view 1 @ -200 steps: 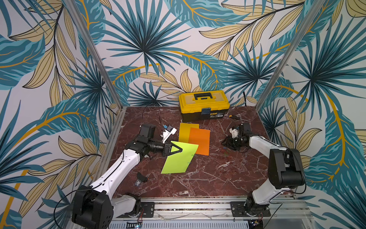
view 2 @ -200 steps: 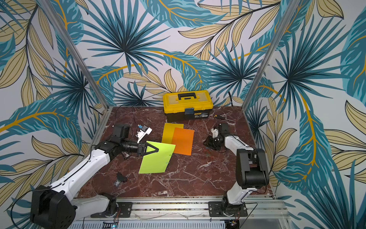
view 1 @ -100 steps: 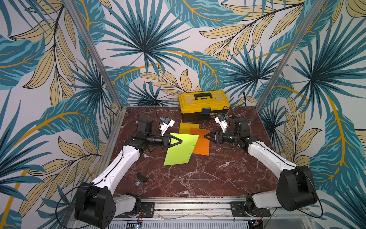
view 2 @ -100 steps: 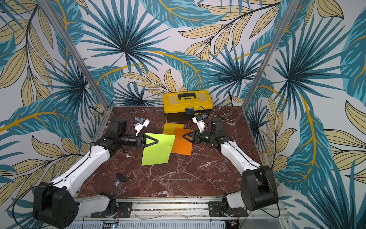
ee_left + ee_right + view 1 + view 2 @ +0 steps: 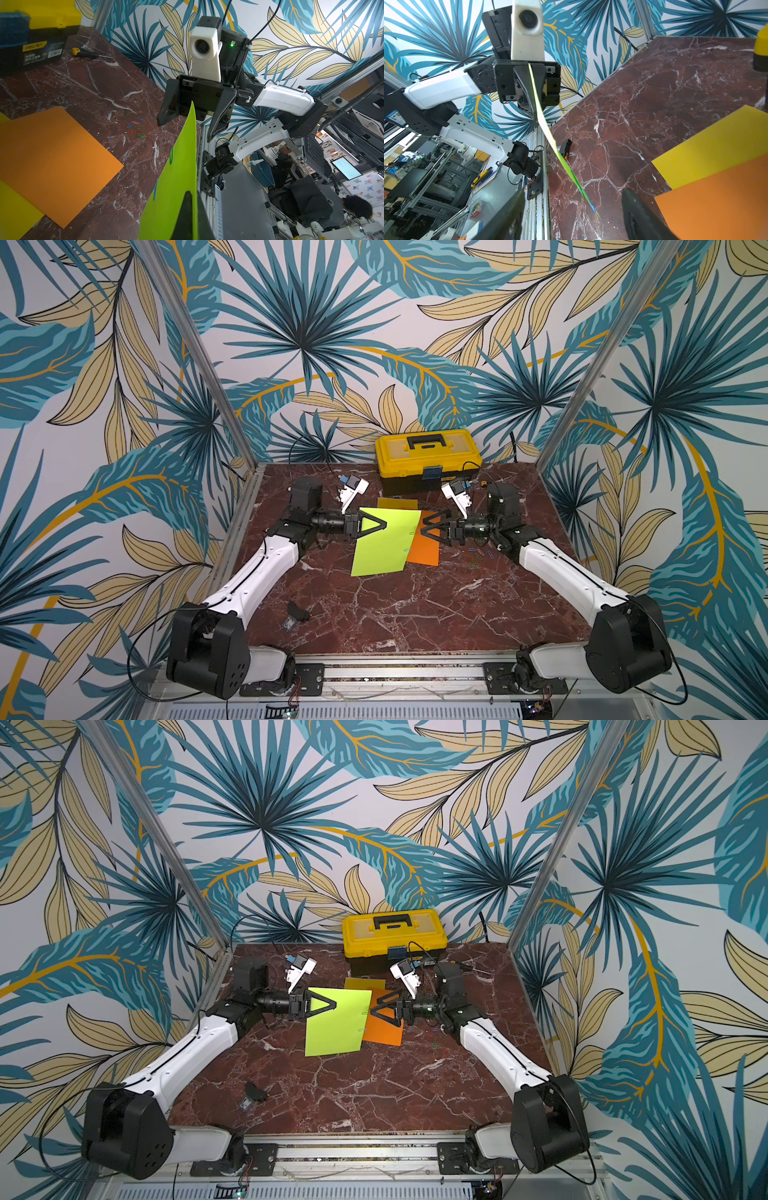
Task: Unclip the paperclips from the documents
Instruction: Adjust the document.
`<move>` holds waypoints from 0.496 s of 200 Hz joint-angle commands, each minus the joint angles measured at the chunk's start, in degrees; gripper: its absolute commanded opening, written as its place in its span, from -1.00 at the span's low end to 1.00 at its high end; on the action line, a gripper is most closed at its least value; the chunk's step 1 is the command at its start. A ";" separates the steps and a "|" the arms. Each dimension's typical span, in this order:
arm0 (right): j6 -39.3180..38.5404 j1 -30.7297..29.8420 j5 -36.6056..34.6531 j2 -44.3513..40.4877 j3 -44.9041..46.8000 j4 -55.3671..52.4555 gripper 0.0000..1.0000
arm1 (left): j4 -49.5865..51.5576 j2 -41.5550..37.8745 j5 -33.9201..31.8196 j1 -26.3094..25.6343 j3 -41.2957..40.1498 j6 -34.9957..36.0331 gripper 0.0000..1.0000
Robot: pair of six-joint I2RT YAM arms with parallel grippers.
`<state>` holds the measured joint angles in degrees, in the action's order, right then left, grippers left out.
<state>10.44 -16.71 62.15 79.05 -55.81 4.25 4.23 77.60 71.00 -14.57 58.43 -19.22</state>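
Currently your left gripper [image 5: 376, 525] pinches the lime green sheet [image 5: 384, 549] above the table [image 5: 415, 614]. Your right gripper [image 5: 424, 526] stands spread at its far edge, where paperclips [image 5: 171, 155] sit.

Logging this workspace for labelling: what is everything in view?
lime green sheet: one, lime green, held above table
clipped paperclips: two, green and blue, on its free edge
orange sheet: one, orange, flat on table
yellow sheet: one, yellow, partly under orange sheet
loose paperclips: about ten, mixed colours, beside right arm
toolbox: one, yellow and black, table's back
screwdriver: one, yellow-handled, beside toolbox
small black object: one, black, table's front
left gripper: one, black, shut on lime green sheet
right gripper: one, black, open, facing its free edge
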 commanded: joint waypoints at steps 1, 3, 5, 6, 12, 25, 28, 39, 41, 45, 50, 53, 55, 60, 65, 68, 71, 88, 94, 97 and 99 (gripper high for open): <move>-1.13 -1.14 2.51 1.91 -2.20 1.94 0.47 | -2.38 -0.14 1.68 0.15 1.77 -0.90 -1.00; -1.14 -1.31 2.47 2.04 -2.37 2.04 0.47 | -2.38 -0.12 1.64 0.15 1.77 -0.95 -1.00; -1.13 -1.42 2.52 2.20 -2.50 2.07 0.47 | -2.38 -0.16 1.67 0.18 1.77 -0.98 -1.00; -1.08 -1.49 2.57 2.27 -2.61 2.12 0.47 | -2.38 -0.12 1.68 0.16 1.77 -0.99 -1.00; -1.03 -1.93 2.71 2.67 -2.95 2.37 0.47 | -2.38 -0.13 1.68 0.16 1.75 -0.95 -1.00; -0.49 -2.81 2.63 3.50 -3.64 3.31 0.47 | -2.38 -0.17 1.68 0.08 1.73 -1.11 -1.00; -0.26 -2.99 2.67 3.75 -3.71 3.66 0.47 | -2.38 -0.22 1.68 0.07 1.64 -1.13 -1.00; 0.96 -3.50 2.87 4.55 -3.94 5.72 0.47 | -2.38 -0.39 1.68 0.01 1.60 -1.16 -1.00; 1.14 -3.59 2.89 4.80 -3.95 6.11 0.47 | -2.38 -0.38 1.68 -0.01 1.60 -1.17 -1.00; 1.41 -3.87 2.80 5.07 -4.04 6.62 0.47 | -2.38 -0.36 1.68 0.02 1.59 -1.18 -1.00; 1.64 -4.02 2.66 5.39 -4.16 6.89 0.46 | -2.38 -0.41 1.68 0.02 1.59 -1.19 -1.00; 1.82 -4.12 2.66 5.56 -4.21 7.17 0.46 | -2.38 -0.43 1.68 -0.02 1.59 -1.25 -1.00; 1.97 -4.21 2.70 5.69 -4.22 7.42 0.46 | -2.38 -0.48 1.68 -0.02 1.55 -1.25 -1.00; 2.48 -4.37 2.73 5.93 -4.22 8.12 0.45 | -2.38 -0.52 1.68 0.01 1.51 -1.38 -1.00; 3.15 -4.52 2.84 6.07 -4.22 9.02 0.44 | -2.38 -0.53 1.64 -0.04 1.51 -1.41 -1.00; 3.61 -4.55 2.95 6.11 -4.22 9.55 0.43 | -2.38 -0.61 1.68 -0.04 1.46 -1.42 -1.00; 4.04 -4.68 3.11 6.25 -4.14 10.15 0.41 | -2.38 -0.62 1.68 -0.07 1.50 -1.41 -1.00; 6.15 -5.29 3.59 6.38 -4.04 12.80 0.29 | -2.39 -0.72 1.60 -0.03 1.37 -1.44 -1.00; 6.67 -5.42 3.84 6.38 -4.04 13.34 0.24 | -2.41 -0.66 1.49 -0.11 1.42 -1.52 -1.00; 6.95 -5.55 3.93 6.40 -4.04 13.53 0.21 | -2.39 -0.62 1.49 -0.09 1.34 -1.50 -1.00; 7.07 -5.60 4.01 6.39 -4.04 13.62 0.19 | -2.38 -0.61 1.50 -0.06 1.33 -1.47 -1.00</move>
<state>14.15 -21.47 64.16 85.21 -59.16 12.71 3.22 77.71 71.79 -14.57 58.46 -20.47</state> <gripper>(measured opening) 0.639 0.048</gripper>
